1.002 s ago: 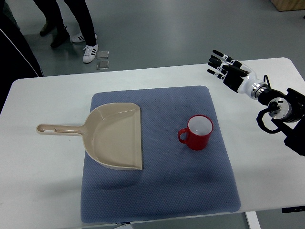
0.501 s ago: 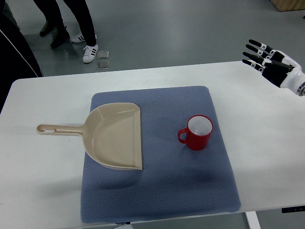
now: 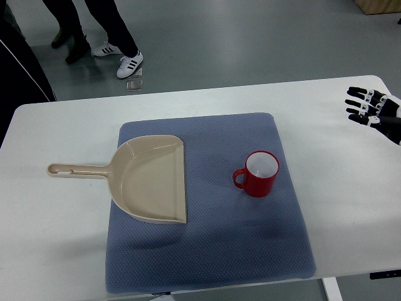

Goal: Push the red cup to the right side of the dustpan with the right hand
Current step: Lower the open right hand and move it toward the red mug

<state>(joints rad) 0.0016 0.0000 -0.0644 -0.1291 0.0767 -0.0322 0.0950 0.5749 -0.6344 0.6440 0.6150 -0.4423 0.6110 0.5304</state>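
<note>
1. Right hand (image 3: 374,114): black-and-white fingered hand at the right edge of the view, over the white table (image 3: 56,251), only partly in frame. Fingers spread wide and straight, tips toward the picture's left. It holds nothing and touches nothing.
2. Red cup (image 3: 259,174): well apart from the right hand, down and to the left of its fingertips. Stands upright on the blue mat (image 3: 250,251), open mouth up, white inside showing. Handle sticks out toward the left, away from the hand and toward the dustpan.
3. Dustpan (image 3: 150,179): beige, lies flat on the left half of the mat, farther from the hand than the cup. Long axis runs left to right. Its thin handle reaches left, off the mat and onto the bare table, with a slot near the end. The wide open mouth with its straight edge faces right, toward the cup. A strip of mat lies bare between that edge and the cup handle; the two are not touching.
4. Cup sits on the right side of the dustpan, between it and the hand.
5. Writing: none readable on cup, dustpan or mat.
6. Person's legs (image 3: 94,25) and striped sneakers on the grey floor beyond the table's far edge, far left of the hand. Dark sleeve at the left border.
7. Left arm not seen.
</note>
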